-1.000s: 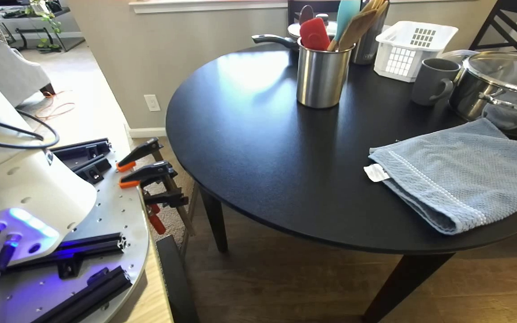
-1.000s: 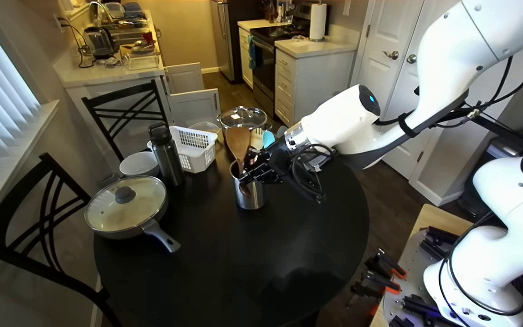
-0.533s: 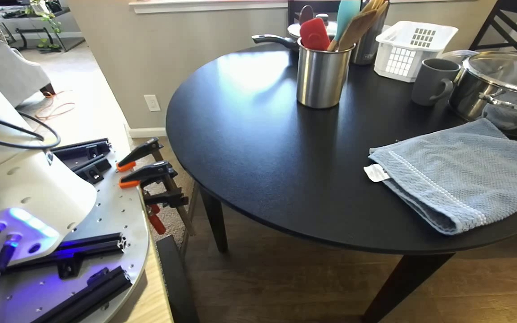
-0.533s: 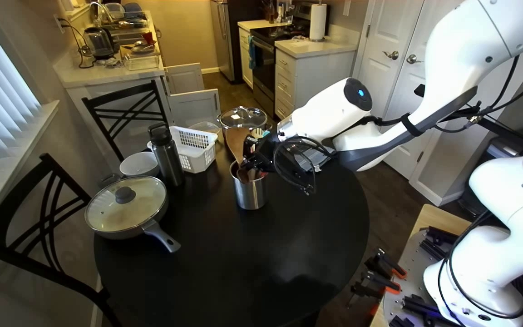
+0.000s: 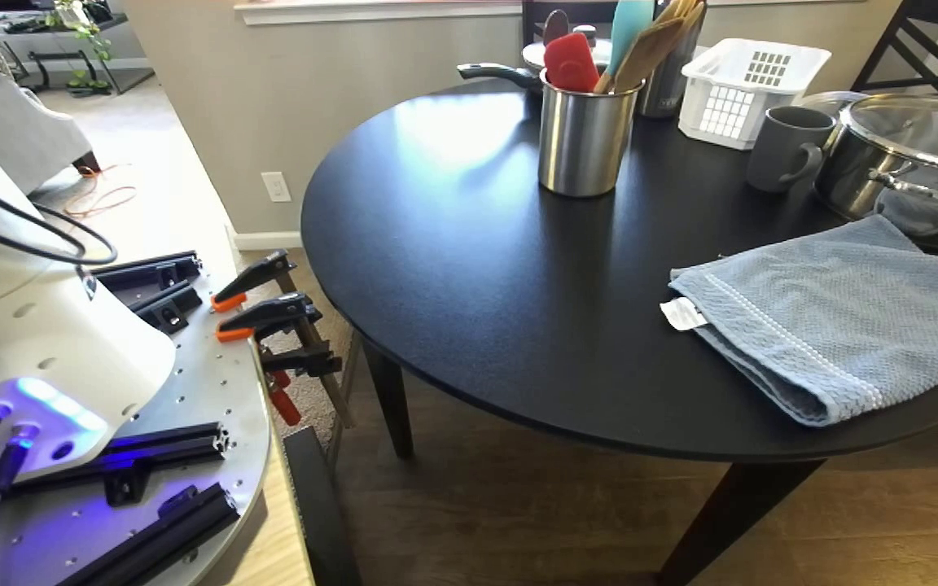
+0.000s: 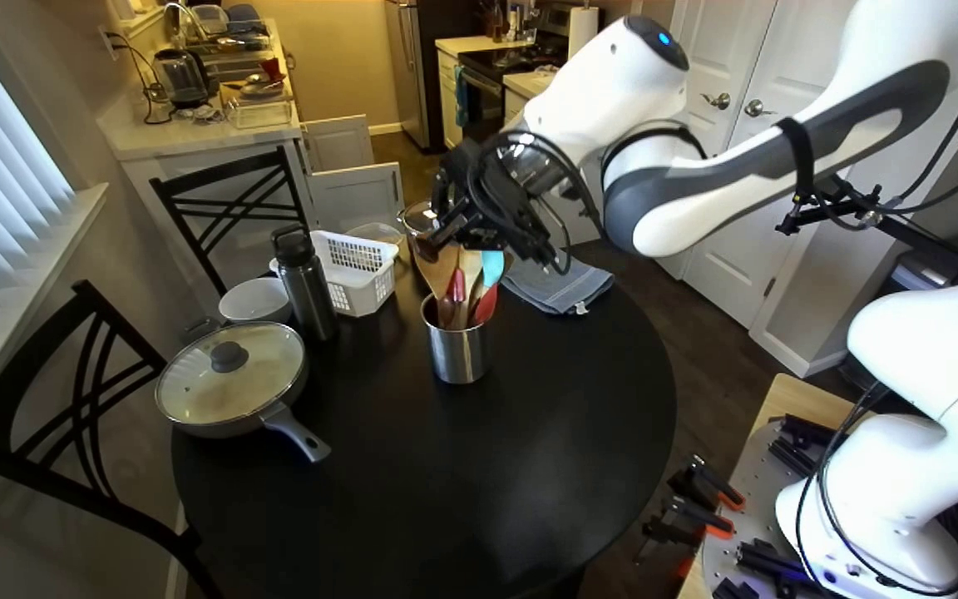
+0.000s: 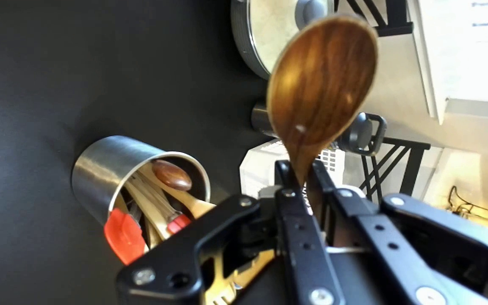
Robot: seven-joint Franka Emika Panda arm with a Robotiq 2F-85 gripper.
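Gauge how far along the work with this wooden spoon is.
Done, it seems: the wooden spoon is clear of the metal canister, which holds other utensils. In hand: the gripper is closed on the spoon just below its bowl. Left, probably: setting it down, since it hangs in the air.

Round black table: an exterior view looks down across it from nearby, facing the windowsill at the frame's top, robot base at left.
Refrigerator: an exterior view faces it from high and well back, blinds at left.
Wooden spoon: the wrist view looks past it from close by, turned sideways, table at left.
Steel utensil canister: in both exterior views, and at left in the wrist view.
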